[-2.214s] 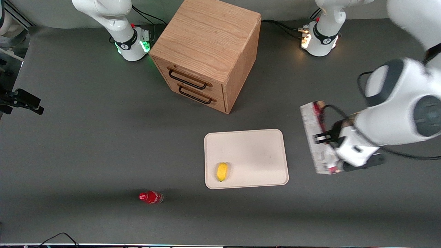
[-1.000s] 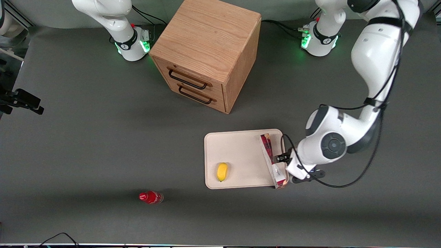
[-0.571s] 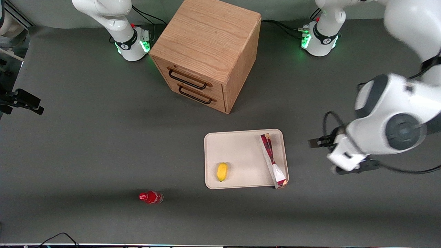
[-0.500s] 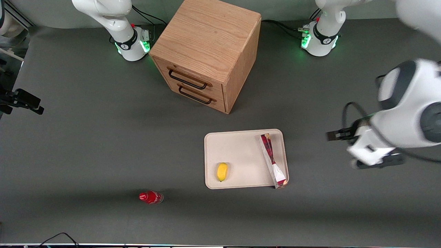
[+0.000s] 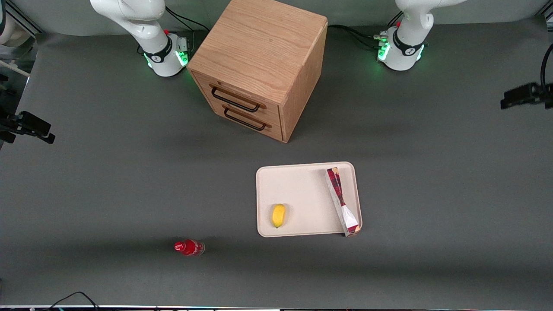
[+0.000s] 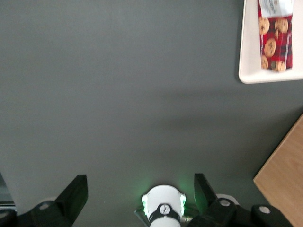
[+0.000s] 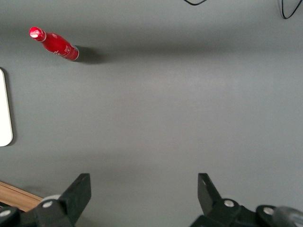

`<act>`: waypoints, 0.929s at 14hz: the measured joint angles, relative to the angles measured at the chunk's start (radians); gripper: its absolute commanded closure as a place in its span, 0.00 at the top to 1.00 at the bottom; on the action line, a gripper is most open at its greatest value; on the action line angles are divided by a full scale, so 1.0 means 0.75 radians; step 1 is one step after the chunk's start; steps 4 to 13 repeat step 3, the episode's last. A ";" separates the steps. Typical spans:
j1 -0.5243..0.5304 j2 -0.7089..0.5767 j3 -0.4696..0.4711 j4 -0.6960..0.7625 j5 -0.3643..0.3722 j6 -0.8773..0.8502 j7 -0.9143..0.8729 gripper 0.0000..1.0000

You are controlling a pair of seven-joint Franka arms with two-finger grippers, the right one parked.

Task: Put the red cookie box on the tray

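Front view: red cookie box (image 5: 341, 201) on tray (image 5: 302, 181); gripper (image 6: 139, 196), fingers spread, high above bare table.

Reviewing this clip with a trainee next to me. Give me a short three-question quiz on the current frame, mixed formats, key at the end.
1. True or false: the red cookie box rests on the tray.
2. Which object shares the tray with the box? A) a lemon B) a red bottle C) a mug
3. Fill in: the left arm's end effector is ____ and holds nothing, up over bare table toward the working arm's end.

Key:
1. True; one end reaches the tray's corner nearest the front camera.
2. A, the lemon; the red bottle stands on the table, off the tray toward the parked arm's end.
3. Open.
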 measured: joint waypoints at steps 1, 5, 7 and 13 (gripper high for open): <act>-0.018 -0.052 0.004 -0.057 -0.003 0.002 0.009 1.00; -0.088 -0.090 0.023 -0.101 -0.004 0.008 0.011 1.00; -0.088 -0.090 0.023 -0.101 -0.004 0.008 0.011 1.00; -0.088 -0.090 0.023 -0.101 -0.004 0.008 0.011 1.00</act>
